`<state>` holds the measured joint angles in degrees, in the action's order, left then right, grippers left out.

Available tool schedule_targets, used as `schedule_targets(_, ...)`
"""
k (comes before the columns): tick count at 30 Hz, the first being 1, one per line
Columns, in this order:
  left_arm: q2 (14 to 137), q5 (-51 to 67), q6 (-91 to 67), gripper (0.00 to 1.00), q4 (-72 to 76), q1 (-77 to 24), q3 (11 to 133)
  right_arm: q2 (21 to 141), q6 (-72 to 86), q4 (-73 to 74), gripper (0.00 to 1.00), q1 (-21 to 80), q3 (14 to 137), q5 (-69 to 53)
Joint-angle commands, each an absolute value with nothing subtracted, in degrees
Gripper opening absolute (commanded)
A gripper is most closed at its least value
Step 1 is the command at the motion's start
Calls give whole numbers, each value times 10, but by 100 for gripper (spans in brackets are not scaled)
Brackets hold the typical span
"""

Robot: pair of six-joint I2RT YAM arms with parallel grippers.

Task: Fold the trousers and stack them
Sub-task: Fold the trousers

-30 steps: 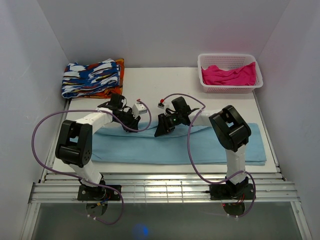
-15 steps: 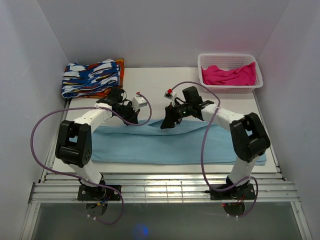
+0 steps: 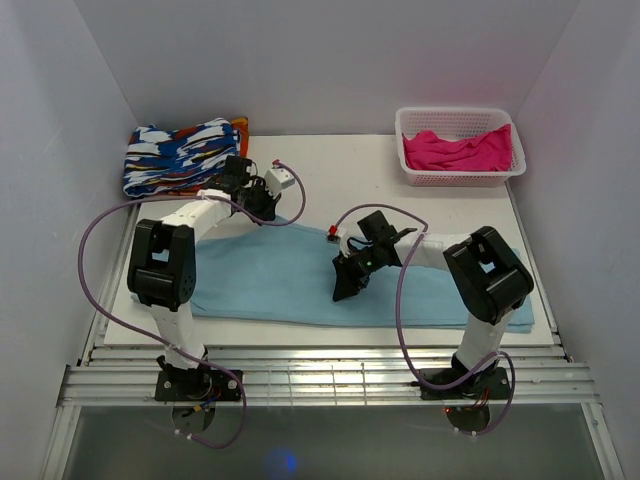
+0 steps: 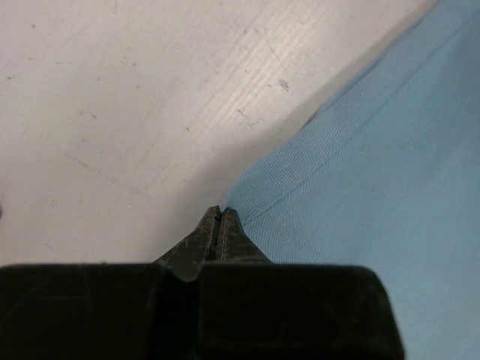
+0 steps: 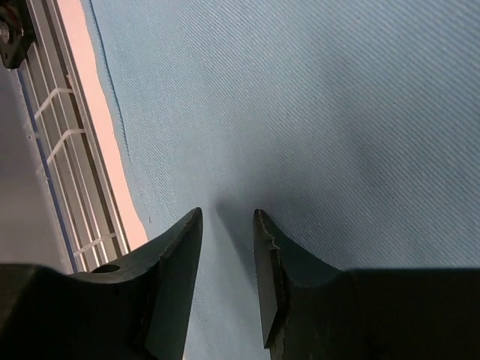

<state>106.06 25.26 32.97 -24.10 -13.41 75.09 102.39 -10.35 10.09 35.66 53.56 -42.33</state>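
**Pinching the far hem of the trousers**

We have the left gripper (image 4: 220, 212) fully closed, its tips meeting right at the far edge of the trousers (image 3: 280, 285). The cloth rises to a small peak just at those tips, so we judge that a thin bite of hem is caught there. The wrist view does not show fabric between the tips outright. To that gripper's left and ahead of it lies bare counter (image 3: 330, 170). To its right the light-blue cloth spreads away in one long flat band, reaching across to the other arm.

The right gripper (image 5: 227, 217) hangs low over the middle of that band, jaws apart with nothing between them. Plain weave fills the view beneath it, and the near hem runs off to its left. We read this pairing as preparation for a lengthwise fold. One gripper holds the far edge and has drawn it outward to spread the cloth, while the other is poised either to take a second hold or to steady the cloth. With only one pinch in place, we expect the edge to sag and skew if it is lifted now.

Well beyond the left gripper sits the patterned folded cloth (image 3: 180, 155). Far past the right gripper a white basket (image 3: 405, 125) holds a pink garment (image 3: 460, 152). Both lie apart from the trousers, leaving room for folding.

We find no brand, label or legible writing on the trousers, the other cloths or the basket.
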Motion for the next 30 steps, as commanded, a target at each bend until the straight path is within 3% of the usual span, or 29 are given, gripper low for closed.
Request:
schedule_targets(1, 1080, 225, 319, 0, -166, -120, 795, 1043, -93, 103, 40, 354, 542, -397)
schedule_targets(8, 1189, 214, 351, 2, -180, -101, 889, 1092, -77, 126, 41, 354, 567, -421)
schedule_targets(9, 1211, 211, 351, 10, -186, -99, 903, 1092, -83, 132, 42, 353, 573, -419)
schedule_targets(10, 1218, 213, 349, 26, -192, -96, 916, 1091, -88, 146, 45, 353, 591, -418)
schedule_targets(12, 1226, 214, 334, 40, -216, -86, 955, 1078, -98, 154, 50, 342, 609, -425)
schedule_targets(14, 1208, 227, 321, 60, -235, -72, 973, 1068, -124, 201, 63, 321, 655, -430)
schedule_targets(17, 1161, 239, 308, 72, -290, -53, 995, 1055, -171, 274, 77, 268, 713, -443)
schedule_targets(19, 1136, 229, 292, 76, -322, -41, 984, 1049, -202, 320, 84, 237, 734, -443)
schedule_targets(24, 1051, 271, 266, 80, -452, 38, 913, 992, -257, 449, 87, 101, 733, -397)
schedule_targets(30, 912, 235, 279, 81, -388, 69, 667, 934, -322, 545, 87, -72, 679, -312)
